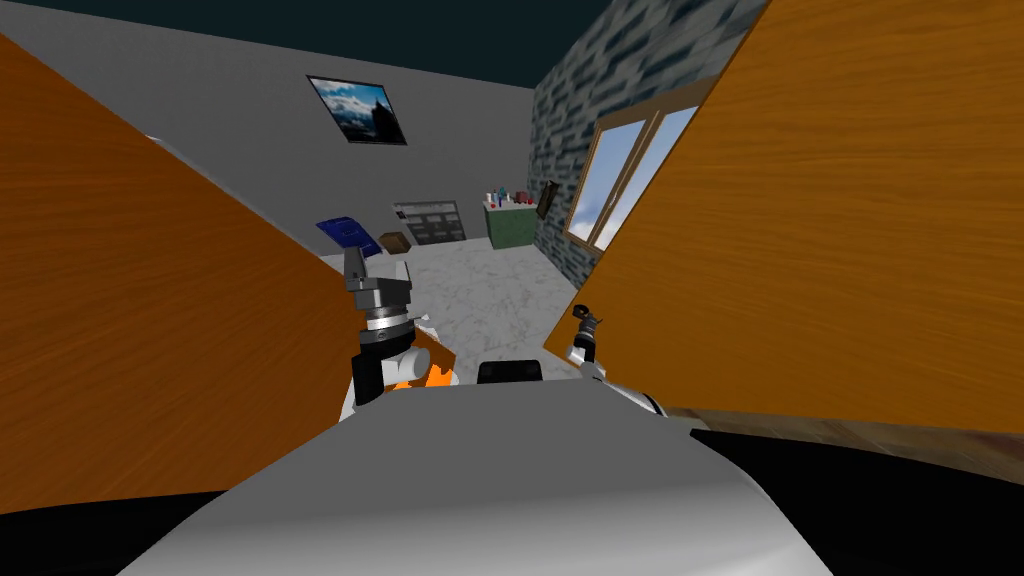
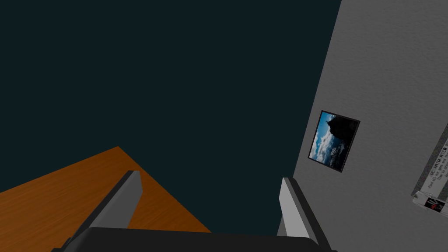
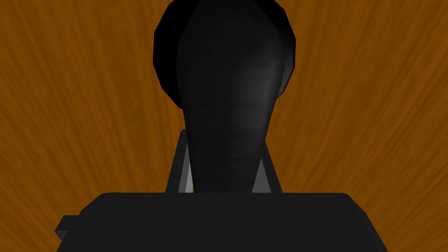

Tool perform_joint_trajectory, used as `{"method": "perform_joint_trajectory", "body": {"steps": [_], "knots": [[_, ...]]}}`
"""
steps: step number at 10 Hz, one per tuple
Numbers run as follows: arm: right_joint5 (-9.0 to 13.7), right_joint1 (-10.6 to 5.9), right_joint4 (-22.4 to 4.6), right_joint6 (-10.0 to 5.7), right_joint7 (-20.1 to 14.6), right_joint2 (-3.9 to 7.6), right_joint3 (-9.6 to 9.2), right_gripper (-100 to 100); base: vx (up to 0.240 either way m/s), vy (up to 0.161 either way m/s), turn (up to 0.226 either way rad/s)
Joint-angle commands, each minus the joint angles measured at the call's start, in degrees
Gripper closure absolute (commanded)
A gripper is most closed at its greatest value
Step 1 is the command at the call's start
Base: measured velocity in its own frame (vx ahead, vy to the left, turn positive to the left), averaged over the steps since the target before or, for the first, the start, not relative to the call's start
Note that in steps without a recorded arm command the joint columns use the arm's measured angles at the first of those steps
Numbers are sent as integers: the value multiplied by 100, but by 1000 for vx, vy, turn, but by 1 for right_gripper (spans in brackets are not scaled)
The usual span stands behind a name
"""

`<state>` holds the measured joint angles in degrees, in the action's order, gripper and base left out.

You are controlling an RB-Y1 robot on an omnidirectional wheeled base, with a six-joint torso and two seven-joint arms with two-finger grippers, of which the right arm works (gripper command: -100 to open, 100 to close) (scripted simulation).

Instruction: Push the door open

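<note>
— Head view?
— Wooden door (image 1: 850, 230) on the right. The right gripper (image 1: 583, 318) is at its near edge on a low, outstretched arm. The left gripper (image 1: 353, 262) points upright.
— Left wrist view?
— Left gripper spread wide.
— Right wrist view?
— Right gripper pinching the door's black handle (image 3: 227, 87).

Framed picture (image 1: 357, 110), window (image 1: 625, 175), green cabinet (image 1: 510, 227)

a gap stands open between the door (image 1: 850, 220) and the wooden panel (image 1: 130, 340).
</note>
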<state>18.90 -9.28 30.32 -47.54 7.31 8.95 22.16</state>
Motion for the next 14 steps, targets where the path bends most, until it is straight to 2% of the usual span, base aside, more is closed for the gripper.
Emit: {"method": "perform_joint_trajectory", "body": {"steps": [1, 3, 4, 7, 10, 12, 14], "knots": [[69, -41, -124, -102, 6, 115, 113, 100, 183, 23, -54], [107, -36, -131, -107, 29, 128, 168, 100, 181, 19, -49], [175, -27, -144, -116, 69, 151, 269, 100, 159, -13, -39], [190, -25, -147, -118, 78, 156, 291, 100, 113, -7, -22], [300, -9, -169, -133, 143, 194, 452, 100, 154, 11, -46], [310, 39, -162, -102, 155, 176, 467, 100, 105, -4, -38], [433, 44, -189, -149, 229, 222, 635, 100, 184, -25, -38]]}}
